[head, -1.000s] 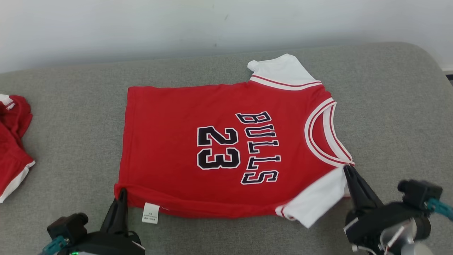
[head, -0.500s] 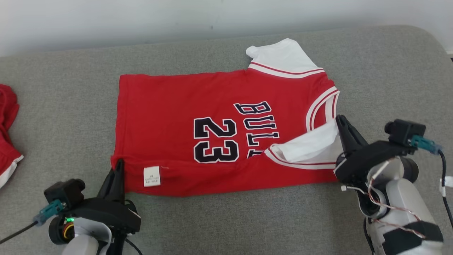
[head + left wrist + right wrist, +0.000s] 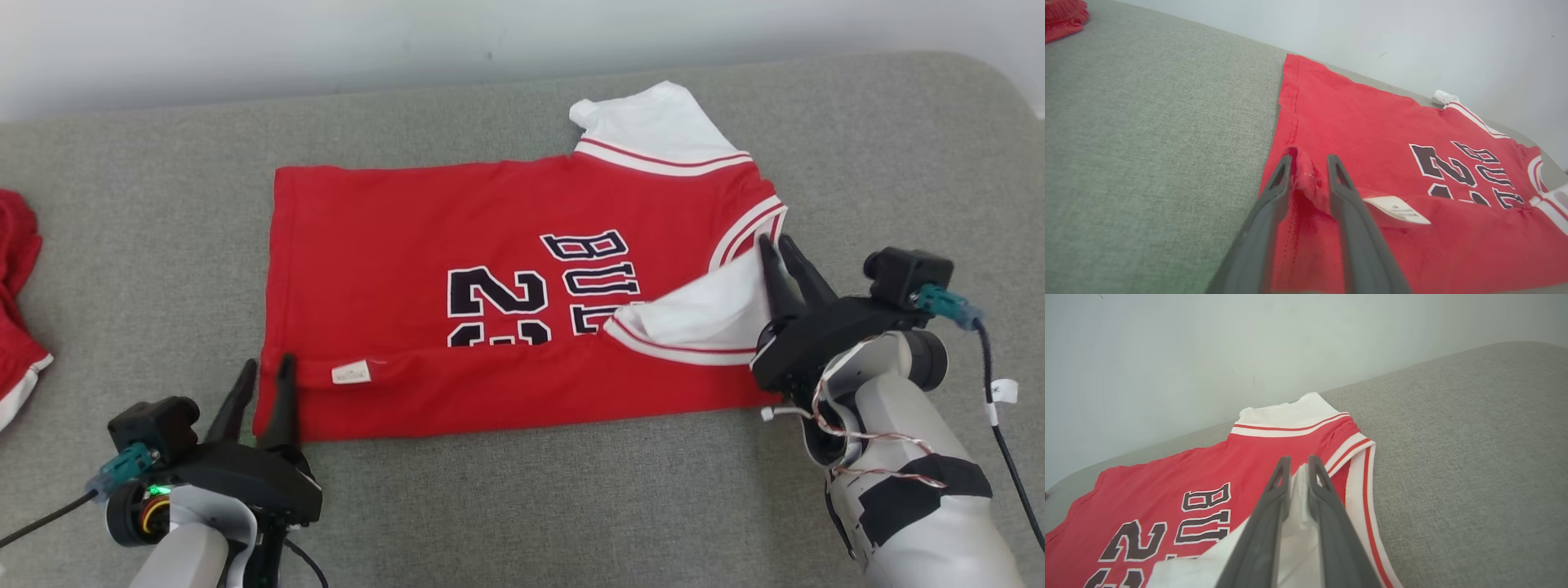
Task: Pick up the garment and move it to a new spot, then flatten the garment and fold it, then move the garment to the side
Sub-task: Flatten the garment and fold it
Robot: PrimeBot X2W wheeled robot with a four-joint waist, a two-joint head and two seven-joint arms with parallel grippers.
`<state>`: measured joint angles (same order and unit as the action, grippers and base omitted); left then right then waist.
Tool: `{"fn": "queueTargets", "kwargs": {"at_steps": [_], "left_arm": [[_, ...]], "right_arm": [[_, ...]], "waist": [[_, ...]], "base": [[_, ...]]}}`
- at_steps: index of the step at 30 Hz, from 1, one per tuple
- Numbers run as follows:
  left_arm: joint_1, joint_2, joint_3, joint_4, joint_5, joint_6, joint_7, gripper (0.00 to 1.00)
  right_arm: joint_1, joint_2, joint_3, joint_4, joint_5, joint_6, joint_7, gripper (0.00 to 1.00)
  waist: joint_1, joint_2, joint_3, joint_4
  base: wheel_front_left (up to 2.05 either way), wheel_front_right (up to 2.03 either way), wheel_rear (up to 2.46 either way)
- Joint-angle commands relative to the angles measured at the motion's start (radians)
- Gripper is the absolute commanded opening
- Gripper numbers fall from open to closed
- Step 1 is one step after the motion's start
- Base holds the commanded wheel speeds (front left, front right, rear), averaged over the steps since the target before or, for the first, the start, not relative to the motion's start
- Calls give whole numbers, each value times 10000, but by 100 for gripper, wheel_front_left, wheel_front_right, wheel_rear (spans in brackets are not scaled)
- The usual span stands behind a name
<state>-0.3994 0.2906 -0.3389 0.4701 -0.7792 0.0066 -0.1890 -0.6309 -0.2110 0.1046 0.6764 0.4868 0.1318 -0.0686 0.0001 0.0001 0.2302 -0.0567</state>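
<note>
Red cotton Bulls jersey (image 3: 490,245) lies lengthwise across the grey fabric cushion (image 3: 122,245) between both claws: left gripper (image 3: 268,365) gapes loosely around its hem corner (image 3: 1306,181), while right gripper (image 3: 775,242) barely parts around the white sleeve (image 3: 702,314), hold uncertain.

I see the garment (image 3: 424,237) in bright red, its lettering and number black with white outlines. Its far sleeve (image 3: 645,122) and folded sleeve (image 3: 702,314) are white, each joined by a white band carrying a thin red stripe. The neckline (image 3: 747,229) repeats that white-and-red striping. The label (image 3: 351,373) is white. The cushion (image 3: 147,245) is flecked grey, and the wall (image 3: 326,41) is pale off-white. At the cushion's left edge, a second cloth (image 3: 16,327) is red with white trim. The left gripper (image 3: 268,365) and right gripper (image 3: 775,242) have charcoal fingers and teal plugs.
</note>
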Motion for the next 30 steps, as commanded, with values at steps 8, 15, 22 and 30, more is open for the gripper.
{"fn": "queueTargets", "kwargs": {"at_steps": [8, 15, 22, 30], "left_arm": [[462, -35, 60, 65, 130, -11, -405, 100], [1231, 95, 79, -148, 265, 119, -562, 100], [1755, 235, -130, -332, 477, 340, -530, 100], [1452, 369, -271, -112, 735, 450, -498, 100]], "right_arm": [[624, -664, 997, 319, 23, -23, -943, 100], [1589, -1103, 1287, 63, 134, -23, -1327, 100], [2403, -1238, 1140, -72, -65, -23, -1415, 100], [2402, -999, 859, 231, -291, -23, -1368, 100]], "waist": [[-1, -1, -594, 93], [-1, -1, -818, 44], [-1, -1, -759, -64], [-1, -1, -482, -183]], "base": [[0, 0, 0], [0, 0, 0], [0, 0, 0], [0, 0, 0]]}}
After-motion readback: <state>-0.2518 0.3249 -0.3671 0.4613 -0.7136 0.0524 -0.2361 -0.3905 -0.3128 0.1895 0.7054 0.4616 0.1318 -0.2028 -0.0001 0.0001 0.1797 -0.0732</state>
